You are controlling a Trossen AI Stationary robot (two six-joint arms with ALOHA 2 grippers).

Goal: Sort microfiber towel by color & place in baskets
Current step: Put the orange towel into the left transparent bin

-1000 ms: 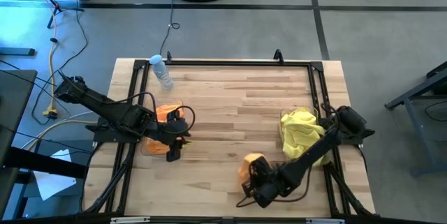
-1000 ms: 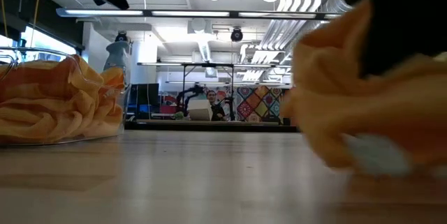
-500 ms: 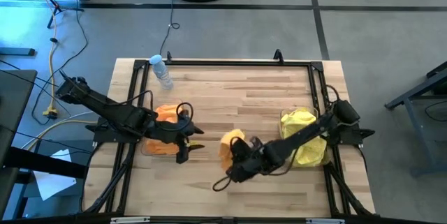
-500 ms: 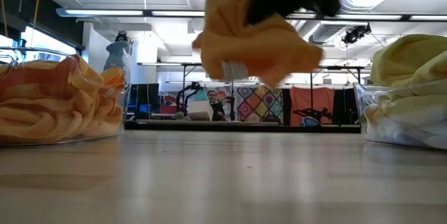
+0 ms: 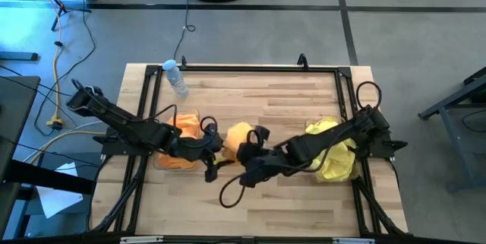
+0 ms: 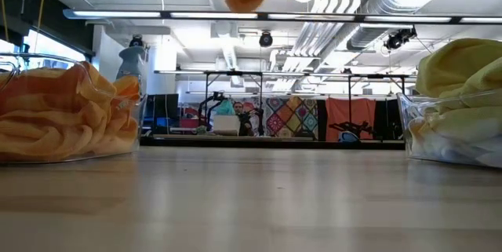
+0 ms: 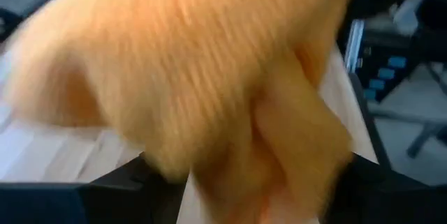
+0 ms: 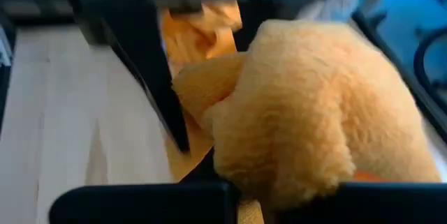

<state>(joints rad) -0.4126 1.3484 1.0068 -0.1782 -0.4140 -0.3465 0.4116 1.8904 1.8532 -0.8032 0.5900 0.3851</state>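
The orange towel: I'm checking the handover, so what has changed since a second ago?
The right tool, shut on the orange towel, carried it from the table's near edge leftward to mid-table, up off the surface. The left tool opened and reached out to meet it. Both baskets, orange-filled and yellow-filled, and the water bottle stayed put.

No readable text, no labels, no brand names, no numbers, no signs on any surface in these views, far room details too small to read
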